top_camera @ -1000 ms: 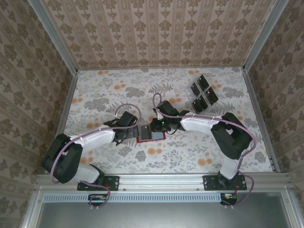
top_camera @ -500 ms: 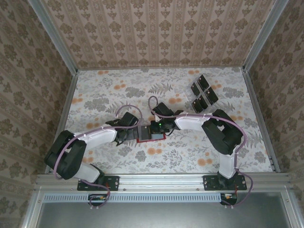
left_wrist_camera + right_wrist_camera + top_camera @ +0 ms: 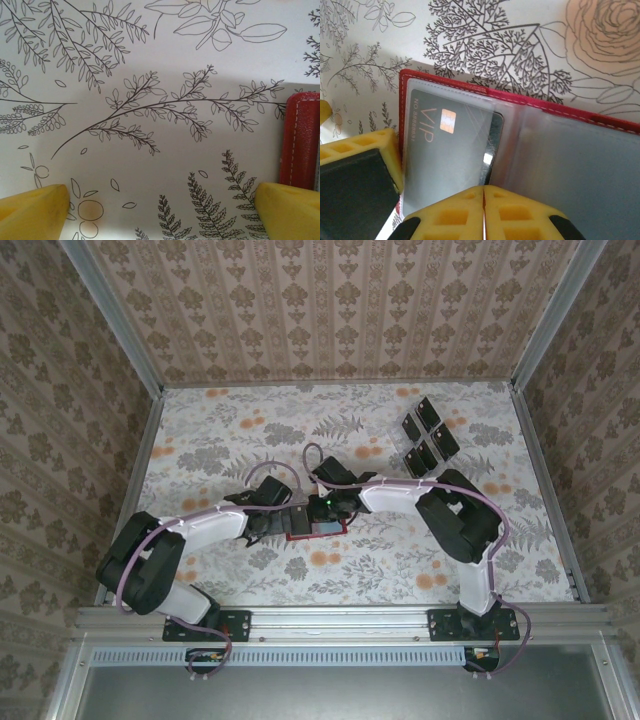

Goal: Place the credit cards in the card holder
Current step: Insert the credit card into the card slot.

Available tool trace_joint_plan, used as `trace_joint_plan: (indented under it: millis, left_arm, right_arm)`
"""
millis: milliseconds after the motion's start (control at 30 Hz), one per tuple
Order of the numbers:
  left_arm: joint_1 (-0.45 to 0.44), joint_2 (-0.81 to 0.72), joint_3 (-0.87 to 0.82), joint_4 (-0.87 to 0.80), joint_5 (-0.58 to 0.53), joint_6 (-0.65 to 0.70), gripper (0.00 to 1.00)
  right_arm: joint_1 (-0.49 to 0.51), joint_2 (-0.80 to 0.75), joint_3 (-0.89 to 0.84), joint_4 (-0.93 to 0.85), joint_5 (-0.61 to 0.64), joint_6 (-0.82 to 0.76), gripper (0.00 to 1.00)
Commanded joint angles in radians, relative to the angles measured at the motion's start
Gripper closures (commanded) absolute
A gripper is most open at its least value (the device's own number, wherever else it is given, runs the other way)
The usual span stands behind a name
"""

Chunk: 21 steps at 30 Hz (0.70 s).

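The card holder [image 3: 580, 165] lay open in the middle of the table [image 3: 220, 430], and one card [image 3: 450, 145] sat inside a clear pocket at its end. The right gripper [image 3: 484, 205] was closed at that pocket, with nothing visible between its fingers, and the left gripper [image 3: 160, 200] stood wide open just beside the holder's edge. The other cards [image 3: 428, 435] lay well apart, at the far right.

Floral-print desk [image 3: 210, 440] carried the open red card holder [image 3: 335, 528] mid-desk. Dark credit cards [image 3: 428, 436] lay far right, well apart.
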Motion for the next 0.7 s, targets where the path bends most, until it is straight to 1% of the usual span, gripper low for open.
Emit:
trace_joint_plan:
  millis: [0, 167, 267, 333, 400, 467, 500, 567, 667]
  left_arm:
    - [-0.002, 0.031, 0.001, 0.021, 0.020, 0.013, 0.00]
    - [-0.003, 0.026, 0.000, 0.025, 0.024, 0.015, 0.00]
    - [-0.003, 0.016, 0.005, 0.018, 0.022, 0.018, 0.00]
    - [-0.002, 0.001, 0.008, 0.010, 0.021, 0.022, 0.00]
    - [0.000, -0.016, 0.012, 0.003, 0.020, 0.025, 0.00]
    - [0.004, -0.041, 0.018, -0.011, 0.020, 0.029, 0.00]
    - [0.006, -0.052, 0.020, -0.017, 0.019, 0.031, 0.00]
    - [0.014, -0.077, 0.021, -0.026, 0.017, 0.035, 0.00]
    - [0.024, -0.116, 0.025, -0.035, 0.019, 0.038, 0.00]
  right_arm:
    - [0.011, 0.035, 0.038, -0.009, -0.032, 0.016, 0.92]
    - [0.011, 0.042, 0.060, -0.009, -0.048, 0.020, 0.92]
    - [0.005, 0.003, 0.056, -0.019, -0.044, 0.009, 0.91]
    - [-0.007, -0.039, 0.039, -0.016, -0.044, 0.010, 0.89]
    - [-0.022, -0.085, 0.023, -0.022, -0.035, 0.006, 0.81]
    - [-0.039, -0.129, 0.008, -0.040, -0.020, -0.005, 0.70]
    - [-0.045, -0.146, 0.003, -0.050, -0.013, -0.011, 0.66]
    - [-0.058, -0.175, -0.009, -0.070, 0.005, -0.028, 0.60]
    - [-0.066, -0.190, -0.011, -0.114, 0.036, -0.056, 0.54]
